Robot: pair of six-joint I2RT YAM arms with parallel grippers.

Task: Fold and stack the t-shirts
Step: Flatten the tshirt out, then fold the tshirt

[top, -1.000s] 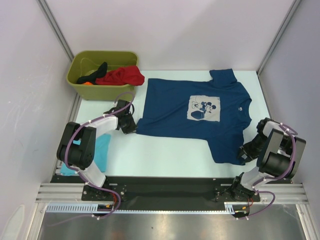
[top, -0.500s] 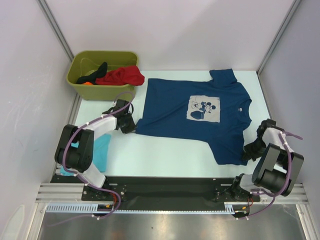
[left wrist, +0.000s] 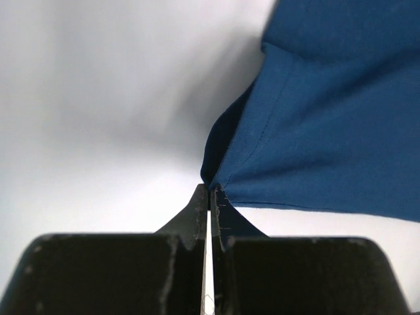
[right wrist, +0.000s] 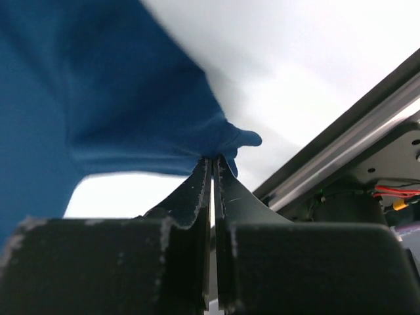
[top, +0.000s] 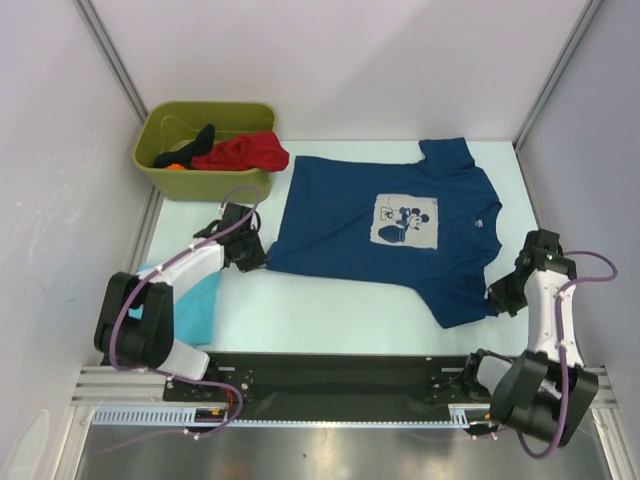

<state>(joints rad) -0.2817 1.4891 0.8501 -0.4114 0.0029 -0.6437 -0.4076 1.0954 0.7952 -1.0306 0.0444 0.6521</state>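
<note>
Right of olive-green bin (top: 160, 172) – navy tee (top: 390, 240) spread flat on pale table (top: 330, 305). Soft knit, stitched hem, grey-white cartoon chest print. L gripper (left wrist: 209, 189) pinched tight on front hem corner, cloth tenting up from tips. R gripper (right wrist: 211, 159) at sleeve edge far from bin, jaws closed on bunched nub – 1 s ago not yet clamped. R arm since swung outward, tee tugged slightly. Red tee (top: 245, 152) heaped in bin; turquoise tee (top: 195, 305) on bin's near side.
</note>
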